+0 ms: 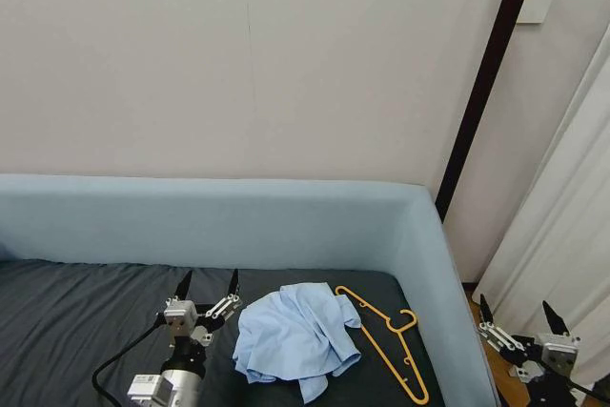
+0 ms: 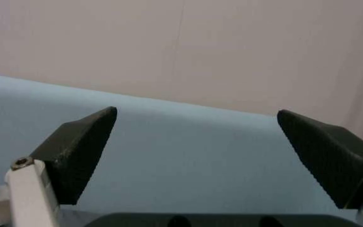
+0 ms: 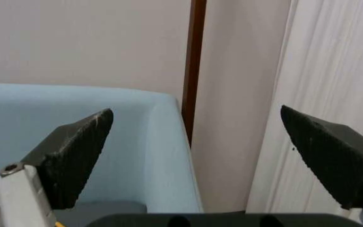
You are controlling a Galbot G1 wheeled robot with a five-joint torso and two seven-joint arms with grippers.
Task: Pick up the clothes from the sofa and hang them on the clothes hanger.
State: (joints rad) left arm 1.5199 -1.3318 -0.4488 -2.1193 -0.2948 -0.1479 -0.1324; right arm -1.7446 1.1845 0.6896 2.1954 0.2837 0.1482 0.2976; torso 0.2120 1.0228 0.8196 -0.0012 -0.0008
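Nothing done yet: the crumpled light-blue cotton shirt (image 1: 297,338) is still on the pale-blue upholstered sofa (image 1: 238,226), not picked up and not hung. It lies in a heap on the dark grey seat cushion (image 1: 76,302), toward the sofa's right end. The thin orange clothes hanger (image 1: 381,352) is flat on the same cushion, just beside the shirt on its right. Its far corner looks to touch or slip under the cloth, can't tell which. So you've got everything left: grasp shirt, lift it, get it onto the hanger.

Left gripper (image 1: 210,278) is low over the cushion, just to the left of the shirt, close but apart from it. Fingers are spread wide w/ nothing btw them. The left wrist view confirms this: left gripper (image 2: 196,112) points at the sofa backrest, both pads clear, no cloth in the gap. You're nearest the shirt's left edge w/ this arm.

Right gripper (image 1: 515,307) is outside the sofa, past its right armrest, nr the white curtain (image 1: 572,235), well apart from shirt & hanger. It's also wide open and empty. The right wrist view has the right gripper (image 3: 196,111) facing the sofa's corner and a dark brown post (image 3: 196,56).
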